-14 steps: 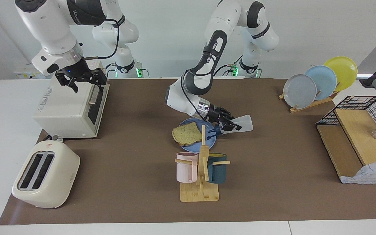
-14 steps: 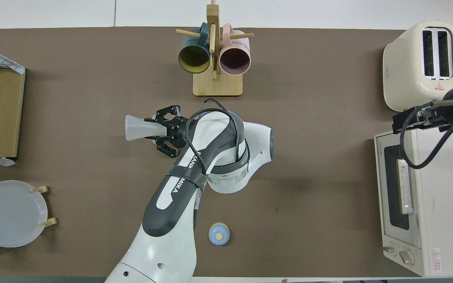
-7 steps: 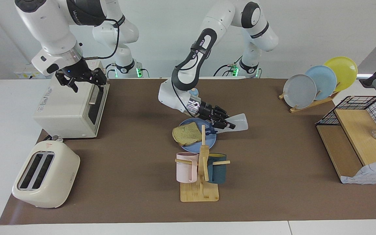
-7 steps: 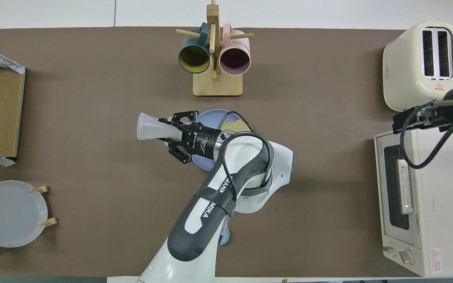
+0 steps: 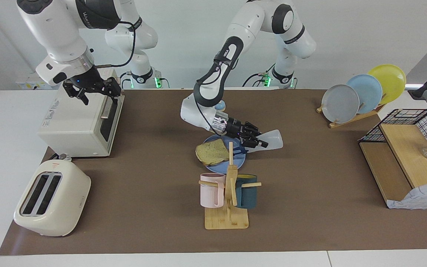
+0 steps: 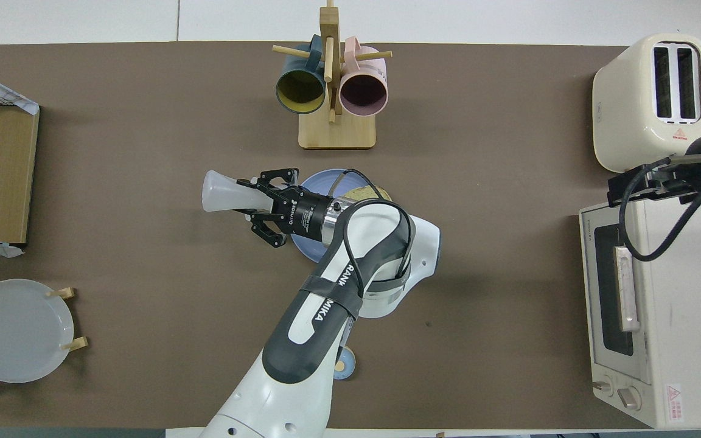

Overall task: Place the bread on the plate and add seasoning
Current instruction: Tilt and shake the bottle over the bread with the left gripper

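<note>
I am looking at a brown table from across it, with both arms at the top of the facing view. The left gripper (image 5: 257, 142) is clamped on the seasoning bottle (image 5: 272, 139), holding it tipped almost flat in the air. The bottle's long axis runs sideways along the table: its pale wide base points toward the left arm's end, and its narrow end (image 5: 244, 149) points toward the blue plate (image 5: 240, 160). The plate lies at mid-table, just nearer to the robots than the mug stand (image 5: 227, 207). The bread (image 5: 212, 152) lies on the plate, on the half toward the right arm's end.

So the relation I care about is this: the narrow end hangs over the plate's edge on the left arm's side, and the bread sits a little further toward the right arm's end (I judge the pour should shift that way to land on the slice).

The stand's upright post rises just beside the plate, which limits room on that side. The table toward the left arm's end is open.

The right gripper (image 5: 94, 90) waits over the toaster oven (image 5: 73, 126), its fingers spread wide and holding nothing.
</note>
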### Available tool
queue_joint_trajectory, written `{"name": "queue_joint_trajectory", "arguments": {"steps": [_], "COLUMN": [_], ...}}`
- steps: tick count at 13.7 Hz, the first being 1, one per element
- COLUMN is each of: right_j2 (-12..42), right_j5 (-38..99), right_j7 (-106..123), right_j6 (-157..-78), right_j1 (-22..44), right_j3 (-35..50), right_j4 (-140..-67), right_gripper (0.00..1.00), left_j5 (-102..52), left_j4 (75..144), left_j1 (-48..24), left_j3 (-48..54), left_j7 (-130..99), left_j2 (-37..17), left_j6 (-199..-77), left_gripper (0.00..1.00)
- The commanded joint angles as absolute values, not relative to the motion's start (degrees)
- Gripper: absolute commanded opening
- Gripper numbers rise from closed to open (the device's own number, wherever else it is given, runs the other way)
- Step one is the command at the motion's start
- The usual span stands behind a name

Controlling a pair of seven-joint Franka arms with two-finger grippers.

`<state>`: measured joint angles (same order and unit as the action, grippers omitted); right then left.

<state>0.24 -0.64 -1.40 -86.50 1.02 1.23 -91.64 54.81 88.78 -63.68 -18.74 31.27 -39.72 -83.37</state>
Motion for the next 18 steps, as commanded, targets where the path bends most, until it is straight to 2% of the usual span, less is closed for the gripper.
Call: {"name": "queue_joint_trajectory", "arguments": {"steps": [1,10,18], "right_j2": [-0.4,-0.4,-0.4], "right_j5": [-0.1,-0.1,-0.1], "right_j7": [0.1,0.1,0.1], "right_j6": [-86.3,-86.3,-86.3], "right_j1": [0.0,0.0,0.0], "right_j3": [1.7,1.7,1.7], "right_j4": [-91.9,-91.9,-91.9], "right_gripper": [1.0,1.0,1.0], "left_j5": [58.0,54.9,56.6], "left_j4": [88.2,86.3,86.0], "left_j1": [-62.8,-68.9,-63.9], "left_j3": [-19.4,-19.4,-20.0], "left_j7": [31.1,31.3,30.2], "left_j2": [-41.9,-41.8,-42.5], "left_j6": [-83.9,-79.8,-83.4], "left_gripper": [0.0,0.0,0.0]}}
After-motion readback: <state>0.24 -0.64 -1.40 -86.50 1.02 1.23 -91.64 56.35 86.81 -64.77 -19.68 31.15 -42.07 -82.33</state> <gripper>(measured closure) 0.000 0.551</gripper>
